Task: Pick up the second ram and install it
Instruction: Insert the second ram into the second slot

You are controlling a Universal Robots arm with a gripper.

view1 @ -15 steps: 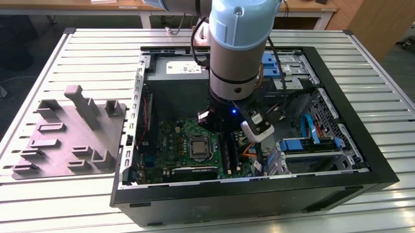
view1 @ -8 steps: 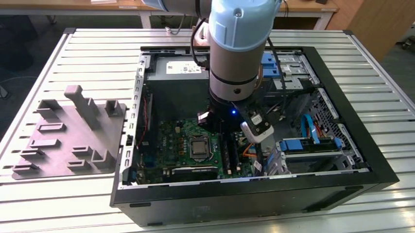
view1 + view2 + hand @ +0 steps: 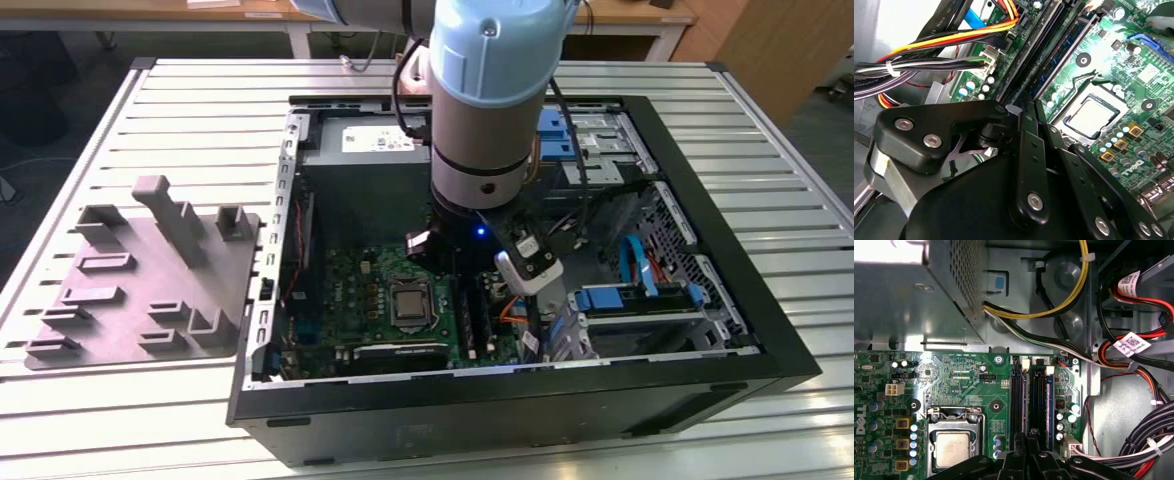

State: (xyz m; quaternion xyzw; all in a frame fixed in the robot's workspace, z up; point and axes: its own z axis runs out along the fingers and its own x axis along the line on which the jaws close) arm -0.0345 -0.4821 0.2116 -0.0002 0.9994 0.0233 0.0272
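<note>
The jaws stand low inside the open computer case (image 3: 790, 352), drawn close together over the bank of memory slots, and they appear to be clamped on the thin top edge of the second ram (image 3: 1026, 402). The stick runs straight out ahead of the jaws, on edge, in line with a slot whose white latch (image 3: 1025, 363) sits at the far end from them. How deep the board sits in that slot cannot be told

The main risk, as I judge it, is a crooked press. The jaws hold the stick near one end, so a downward push could seat that end first and leave the far end riding high – the latch would then fail to close, or the board could flex

A small sideways offset is the second danger. The neighbouring slot (image 3: 1039, 400) lies just beside the jaws, so a slight drift could set the contacts on the slot wall rather than in the groove, and force would go into the motherboard (image 3: 969, 375)

The cable bundle (image 3: 1154, 435) hangs near the jaws on the side away from the processor socket (image 3: 951, 447) – a loose wire could snag on the linkage when the arm lifts
</note>
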